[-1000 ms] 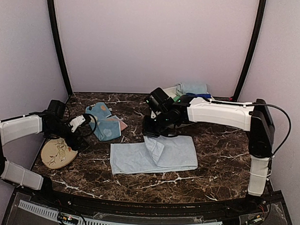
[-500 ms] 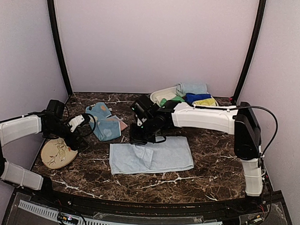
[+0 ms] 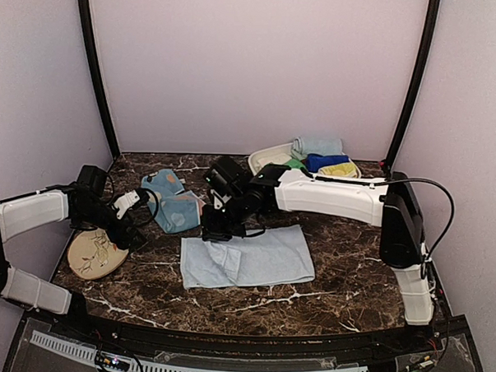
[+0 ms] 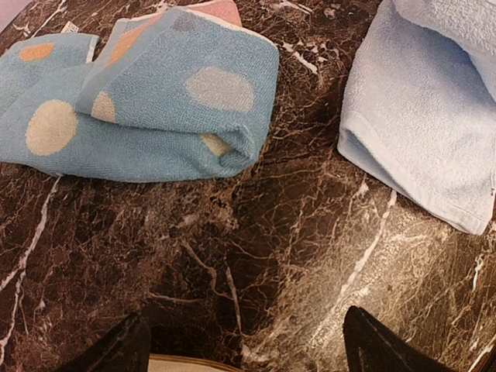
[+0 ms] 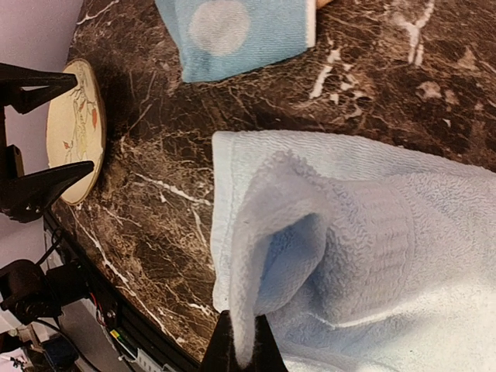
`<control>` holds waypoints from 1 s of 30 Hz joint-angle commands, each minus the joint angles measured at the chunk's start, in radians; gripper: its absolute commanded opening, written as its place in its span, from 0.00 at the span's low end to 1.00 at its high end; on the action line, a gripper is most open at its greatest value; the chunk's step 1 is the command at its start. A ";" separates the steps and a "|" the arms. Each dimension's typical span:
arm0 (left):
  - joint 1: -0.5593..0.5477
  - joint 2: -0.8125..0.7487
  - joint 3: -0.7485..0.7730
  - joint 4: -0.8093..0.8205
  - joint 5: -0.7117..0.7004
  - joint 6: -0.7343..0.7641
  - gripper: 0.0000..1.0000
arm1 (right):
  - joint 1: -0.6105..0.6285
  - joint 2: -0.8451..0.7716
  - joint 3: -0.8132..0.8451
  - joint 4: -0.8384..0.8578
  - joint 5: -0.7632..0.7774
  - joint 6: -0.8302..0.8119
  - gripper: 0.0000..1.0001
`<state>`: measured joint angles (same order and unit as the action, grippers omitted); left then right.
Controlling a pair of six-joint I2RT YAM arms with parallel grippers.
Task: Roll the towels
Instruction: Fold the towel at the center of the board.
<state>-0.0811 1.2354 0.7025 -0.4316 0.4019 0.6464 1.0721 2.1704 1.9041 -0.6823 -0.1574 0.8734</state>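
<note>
The plain pale blue towel lies flat in the middle of the table, with a fold of it lifted over its left part. My right gripper is shut on that raised fold; in the right wrist view the fingers of the gripper pinch the towel's edge. The spotted blue towel lies crumpled to the left rear and shows in the left wrist view. My left gripper stands open and empty over bare table near the plate, with the pale towel to its right.
A round beige plate with a drawing lies at the table's left edge, just under my left gripper. A white tray at the back right holds several rolled towels. The table's front edge runs close below the pale towel.
My right gripper has moved left with the pinched towel edge, carrying the fold from the towel's middle over its left end. The left arm has not moved.
</note>
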 commanded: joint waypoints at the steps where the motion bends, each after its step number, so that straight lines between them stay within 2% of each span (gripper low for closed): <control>1: 0.005 -0.028 0.011 -0.037 0.013 -0.001 0.89 | 0.025 0.042 0.068 -0.004 -0.026 -0.019 0.00; 12: 0.005 -0.031 0.004 -0.040 0.017 -0.002 0.89 | 0.035 0.149 0.096 0.084 -0.084 0.012 0.02; 16: 0.005 -0.031 -0.001 -0.037 0.017 0.000 0.89 | 0.037 0.179 0.132 0.109 -0.111 0.019 0.16; 20: 0.005 -0.026 0.003 -0.040 0.025 -0.002 0.89 | 0.038 0.184 0.128 0.157 -0.156 0.035 0.40; 24: 0.006 -0.019 0.005 -0.037 0.027 -0.005 0.89 | 0.038 0.161 0.124 0.194 -0.185 0.053 0.57; 27: 0.005 -0.011 0.010 -0.038 0.030 -0.009 0.89 | 0.037 0.143 0.126 0.201 -0.201 0.054 0.60; 30: 0.004 -0.007 0.011 -0.034 0.038 -0.012 0.89 | 0.029 0.081 0.067 0.222 -0.190 0.052 0.58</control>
<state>-0.0811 1.2285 0.7025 -0.4442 0.4091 0.6460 1.0969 2.3524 2.0014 -0.5201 -0.3302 0.9192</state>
